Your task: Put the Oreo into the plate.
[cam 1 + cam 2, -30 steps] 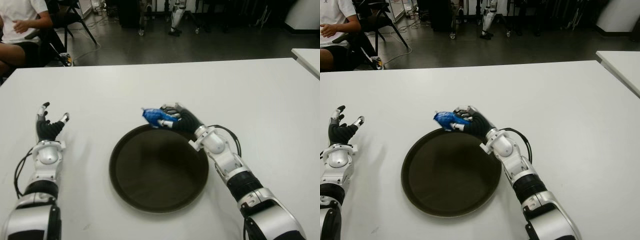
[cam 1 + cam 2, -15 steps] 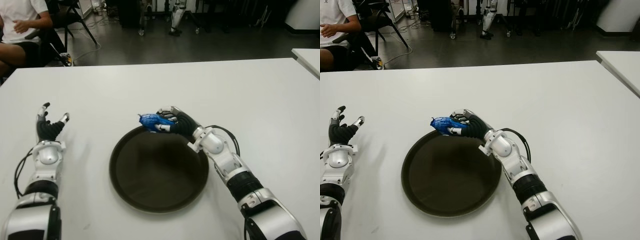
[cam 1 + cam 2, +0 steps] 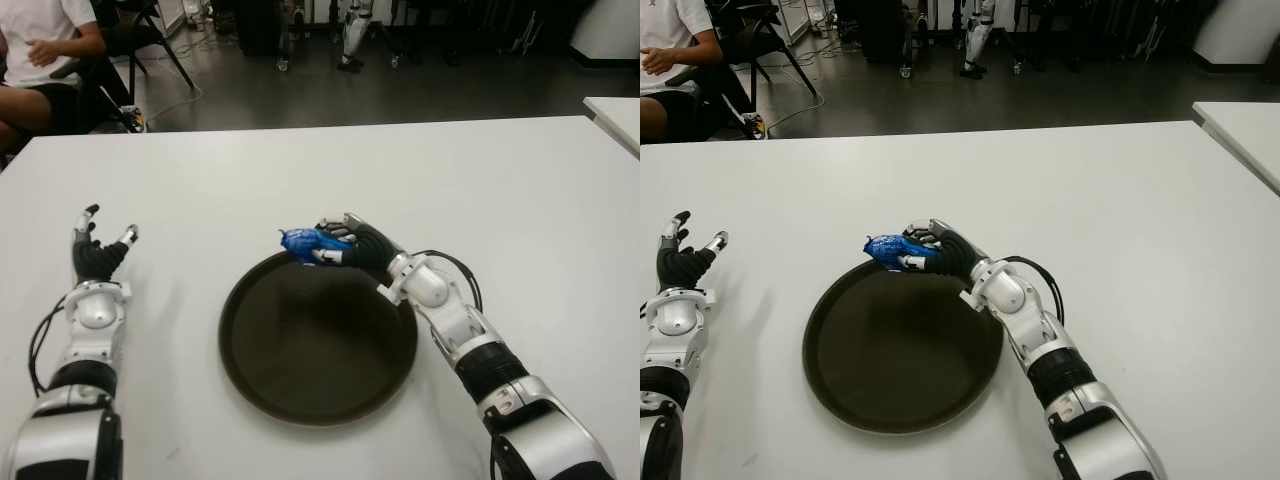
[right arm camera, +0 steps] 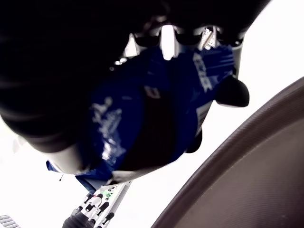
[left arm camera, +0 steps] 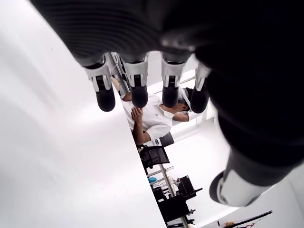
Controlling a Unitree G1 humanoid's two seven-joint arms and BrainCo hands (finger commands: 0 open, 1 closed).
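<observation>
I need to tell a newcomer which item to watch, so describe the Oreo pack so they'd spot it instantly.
On the white table lies a round dark plate. At its far rim, the right hand grips the Oreo pack, the only shiny blue thing there.

Right hand carries the blue packet toward the plate's far rim

Over the last second the robot's right hand [image 3: 352, 246], its fingers closed around the crinkly blue foil Oreo packet [image 3: 306, 243], has shifted a little toward the robot's left, so the packet's pointed end now reaches further along the far rim of the round dark brown plate [image 3: 250, 350]. In the last half second the hand has barely moved, easing back very slightly. The packet shows above the rim, not down inside the plate.
</observation>
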